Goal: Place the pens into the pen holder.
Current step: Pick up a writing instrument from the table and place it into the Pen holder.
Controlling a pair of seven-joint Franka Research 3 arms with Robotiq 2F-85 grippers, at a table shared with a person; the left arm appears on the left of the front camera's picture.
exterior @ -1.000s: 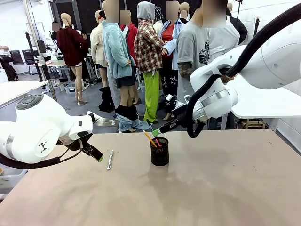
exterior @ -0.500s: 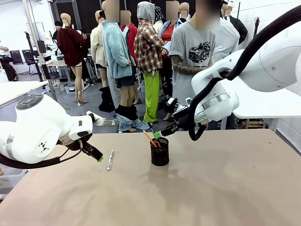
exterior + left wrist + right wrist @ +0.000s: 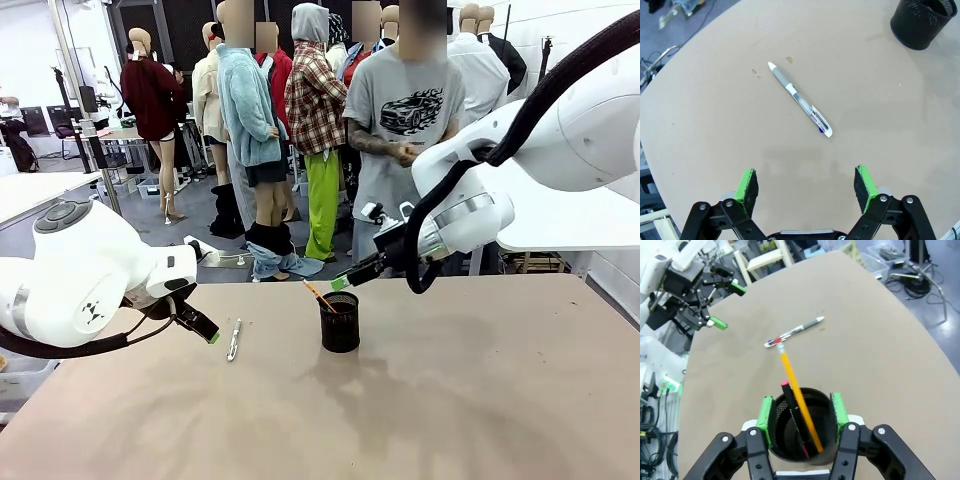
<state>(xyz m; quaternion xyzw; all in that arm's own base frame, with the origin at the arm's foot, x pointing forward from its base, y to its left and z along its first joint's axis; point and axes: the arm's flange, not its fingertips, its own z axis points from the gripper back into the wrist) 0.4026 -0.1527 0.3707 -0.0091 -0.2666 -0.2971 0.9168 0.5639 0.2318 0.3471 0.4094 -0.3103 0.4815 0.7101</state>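
Observation:
A white and silver pen (image 3: 233,340) (image 3: 800,100) lies flat on the tan table, left of the pen holder (image 3: 340,322), a black mesh cup. My left gripper (image 3: 212,335) (image 3: 806,186) hovers just short of that pen, open and empty. An orange pencil (image 3: 318,295) (image 3: 797,395) leans out of the holder, and beside it inside stands a dark pen with a pink-red end (image 3: 791,410). My right gripper (image 3: 341,283) (image 3: 801,416) hangs open just above the pen holder (image 3: 805,447), holding nothing. In the right wrist view the white pen (image 3: 792,333) lies beyond the cup.
A person in a grey printed T-shirt (image 3: 405,110) stands at the far side of the table (image 3: 450,400), hands together at the chest. The left gripper (image 3: 720,305) appears far off in the right wrist view.
My right gripper has drawn slightly to the right from the holder, and the dark pen's pink-red end has dropped out of sight in the front view. The person stepped into fuller view.

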